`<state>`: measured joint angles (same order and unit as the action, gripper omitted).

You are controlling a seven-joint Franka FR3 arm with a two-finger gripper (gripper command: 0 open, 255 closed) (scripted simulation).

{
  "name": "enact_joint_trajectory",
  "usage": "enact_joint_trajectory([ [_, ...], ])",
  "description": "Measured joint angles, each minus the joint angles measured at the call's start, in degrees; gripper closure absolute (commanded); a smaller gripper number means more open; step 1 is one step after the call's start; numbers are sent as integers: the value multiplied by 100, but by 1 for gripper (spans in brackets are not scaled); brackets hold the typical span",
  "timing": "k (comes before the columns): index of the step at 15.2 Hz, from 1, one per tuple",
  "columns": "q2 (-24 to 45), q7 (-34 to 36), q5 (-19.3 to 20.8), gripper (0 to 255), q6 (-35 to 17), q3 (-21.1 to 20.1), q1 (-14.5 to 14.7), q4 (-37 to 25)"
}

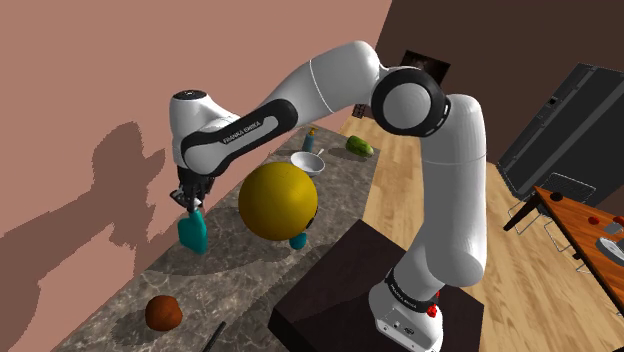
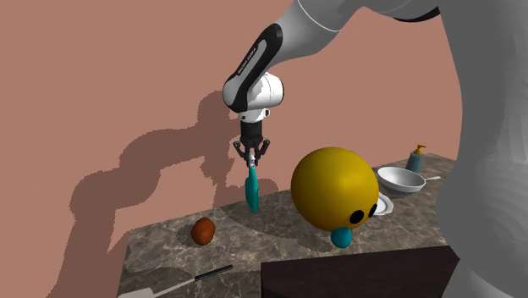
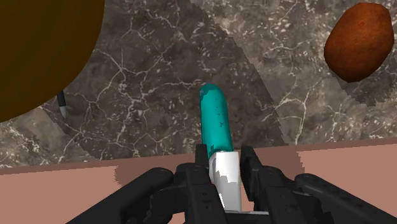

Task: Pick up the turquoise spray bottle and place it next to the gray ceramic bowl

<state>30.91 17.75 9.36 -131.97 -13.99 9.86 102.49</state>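
The gripper [image 1: 190,197] is clenched on the white neck of the turquoise spray bottle [image 1: 194,234], which hangs upright from it over the wall-side edge of the counter [image 1: 120,290]. A round yellow toy [image 1: 278,200] sits just beside it at mid-counter. The pale bowl [image 1: 308,162] lies beyond, towards the far end.

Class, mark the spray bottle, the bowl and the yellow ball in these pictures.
spray bottle [image 1: 194,234], shoulder view, on its turquoise body.
bowl [image 2: 402,187], second exterior view, on its outer wall.
yellow ball [image 1: 278,200], shoulder view, on its middle.
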Motion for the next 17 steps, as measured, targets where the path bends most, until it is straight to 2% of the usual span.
enact_joint_trajectory([
  [17, -716, -143, -237, 255, 1009, -137, -88, -312],
])
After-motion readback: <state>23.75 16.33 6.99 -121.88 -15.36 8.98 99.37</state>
